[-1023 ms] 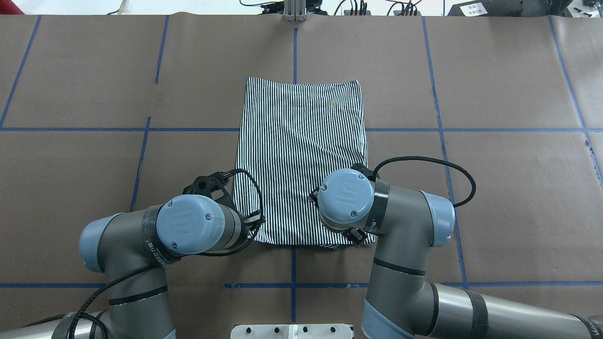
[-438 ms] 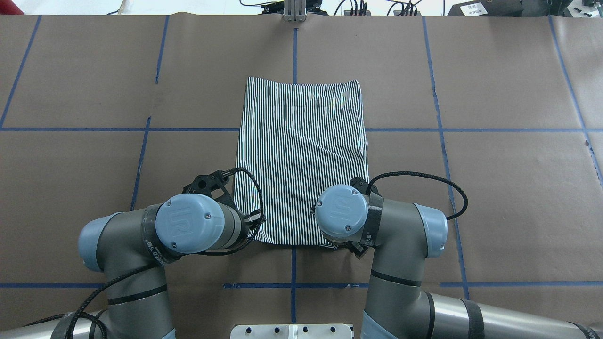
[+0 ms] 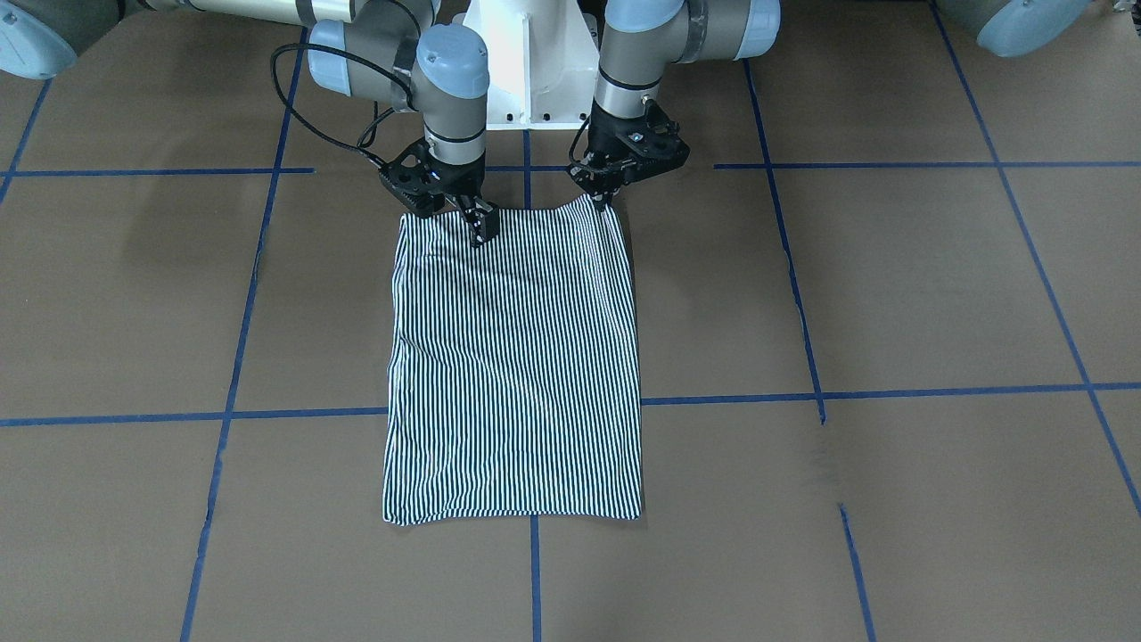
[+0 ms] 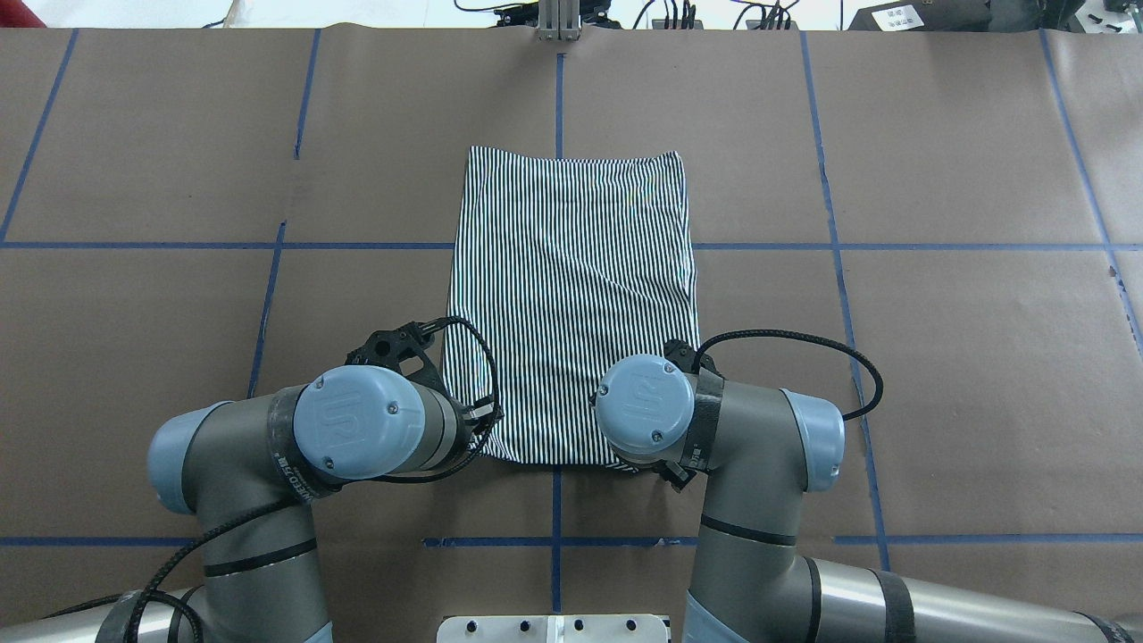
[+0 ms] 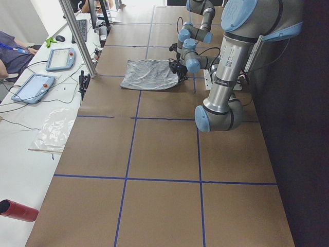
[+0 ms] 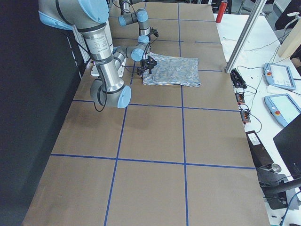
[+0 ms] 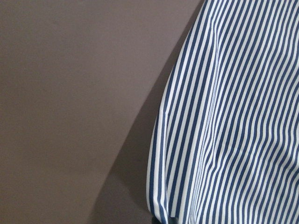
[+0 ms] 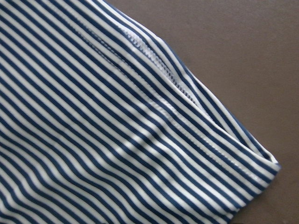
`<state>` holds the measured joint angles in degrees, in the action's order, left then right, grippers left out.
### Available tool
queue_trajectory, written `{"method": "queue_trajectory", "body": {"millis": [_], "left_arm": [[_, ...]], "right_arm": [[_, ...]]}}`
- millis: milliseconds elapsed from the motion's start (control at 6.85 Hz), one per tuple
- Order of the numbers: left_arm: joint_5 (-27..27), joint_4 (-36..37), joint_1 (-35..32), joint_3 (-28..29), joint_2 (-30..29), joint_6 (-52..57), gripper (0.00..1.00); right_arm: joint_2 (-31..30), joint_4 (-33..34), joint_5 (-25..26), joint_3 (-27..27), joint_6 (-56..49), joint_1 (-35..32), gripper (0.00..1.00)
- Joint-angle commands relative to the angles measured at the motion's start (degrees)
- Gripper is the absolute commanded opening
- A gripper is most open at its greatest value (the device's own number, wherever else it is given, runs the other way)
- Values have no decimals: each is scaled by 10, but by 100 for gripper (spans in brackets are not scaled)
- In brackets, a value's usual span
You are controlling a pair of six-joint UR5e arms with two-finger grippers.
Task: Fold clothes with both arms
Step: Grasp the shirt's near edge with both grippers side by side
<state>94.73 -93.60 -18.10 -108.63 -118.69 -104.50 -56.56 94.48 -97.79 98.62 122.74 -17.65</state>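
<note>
You're mid-task: shirt [image 4: 571,268] lies as a sleeves-in rectangle on the tabletop [image 4: 893,357], cross-fold left; left fingers [image 3: 599,196] pinch its near corner, right fingers [image 3: 482,227] can't tell.

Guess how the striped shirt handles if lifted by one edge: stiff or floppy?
Probably floppy: the shirt lies flat with soft creases, so it should drape. Likely light: thin knit. Layered hems at its corner, seen by the right wrist, might separate under a shallow pinch.
</note>
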Motion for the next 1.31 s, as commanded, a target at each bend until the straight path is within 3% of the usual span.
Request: {"method": "queue_trajectory", "body": {"millis": [0,1169], "left_arm": [[-1,0,0,0,0,0,0],[-2,-9,1,1,0,0,0]], "right_arm": [[2,0,1,0,-4,0,0],[7,0,19,5,1,1,0]]}}
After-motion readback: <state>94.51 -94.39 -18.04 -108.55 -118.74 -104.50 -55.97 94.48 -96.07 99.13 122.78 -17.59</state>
